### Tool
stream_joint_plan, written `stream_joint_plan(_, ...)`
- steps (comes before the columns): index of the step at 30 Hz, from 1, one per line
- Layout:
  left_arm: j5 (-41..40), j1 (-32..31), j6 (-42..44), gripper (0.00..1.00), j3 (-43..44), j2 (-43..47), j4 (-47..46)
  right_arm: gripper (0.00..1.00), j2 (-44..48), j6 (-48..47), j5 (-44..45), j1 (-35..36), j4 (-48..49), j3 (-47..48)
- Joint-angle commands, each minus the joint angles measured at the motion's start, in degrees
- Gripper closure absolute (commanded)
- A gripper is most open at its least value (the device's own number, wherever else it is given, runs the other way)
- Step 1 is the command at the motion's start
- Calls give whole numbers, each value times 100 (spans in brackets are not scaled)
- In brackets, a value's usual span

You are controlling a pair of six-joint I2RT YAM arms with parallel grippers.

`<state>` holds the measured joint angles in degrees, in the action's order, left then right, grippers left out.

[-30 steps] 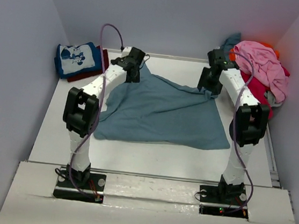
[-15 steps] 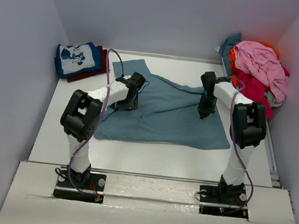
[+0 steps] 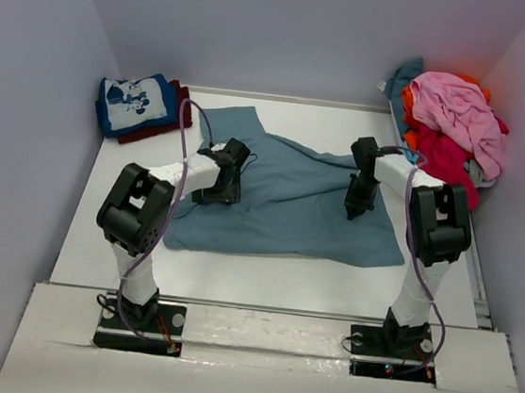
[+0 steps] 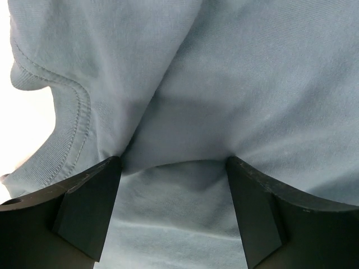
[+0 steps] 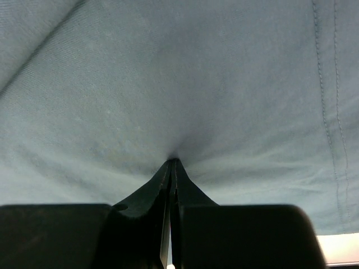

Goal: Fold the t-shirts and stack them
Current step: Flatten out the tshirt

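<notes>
**1. Workpiece.** The slate-blue tee is spread flat at table ctr., wrinkled. One sleeve is pointed to 11 o'clock. The near hem is run roughly parallel to the near table edge.

**2. L gripper**. It is positioned over the tee's 9 o'clock half, tips down on the cloth. In the left wrist view the L gripper is seen released, jaws spread wide. A raised ridge of cloth is bracketed between both fingers, but nothing is clamped. The ribbed collar is seen at approx. 10 o'clock of the tips.

**3. R gripper**. It is positioned over the tee's 3 o'clock half, pointed down. In the right wrist view the R gripper is seen clenched, tips fully together. A small pinch of the slate-blue tee is grasped, and creases are radiated from the tip contact pt.

**4. Other stock.**
- At 10 o'clock, a folded print tee (blue w/ white cartoon) is stacked on a dark red tee.
- At 2 o'clock, an unfolded heap is stored against the wall: pink tee on top, red tee under it, orange tee and teal tee behind.
</notes>
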<state>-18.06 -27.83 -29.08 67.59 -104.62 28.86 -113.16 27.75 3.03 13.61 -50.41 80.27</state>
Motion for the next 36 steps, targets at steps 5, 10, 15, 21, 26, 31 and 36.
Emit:
stream_joint_plan(5, 101, -293, -150, 12, -598, 398, 199, 93, 426, 178, -452, 256, 181, -766)
stream_joint_plan(10, 136, -582, -308, 12, -975, 732, 269, 93, 1215, 336, -496, 370, 93, -1355)
stream_joint_plan(15, 172, -820, -493, 12, -1292, 1083, 409, 93, 2016, 459, -531, 424, -135, -1953)
stream_joint_plan(21, 154, -882, -546, 12, -1521, 1365, 568, 93, 3027, 627, -514, 476, -628, -2498)
stream_joint_plan(26, 198, -882, -546, 12, -1433, 1497, 682, 93, 3546, 741, -505, 476, -1058, -2648)
stream_joint_plan(31, 67, -882, -625, 12, -1179, 1620, 726, 93, 3609, 829, -147, 476, -1111, -2254)
stream_joint_plan(36, -294, -882, -529, 11, -590, 1436, 875, 93, 3083, 723, 338, 476, -576, -1420)
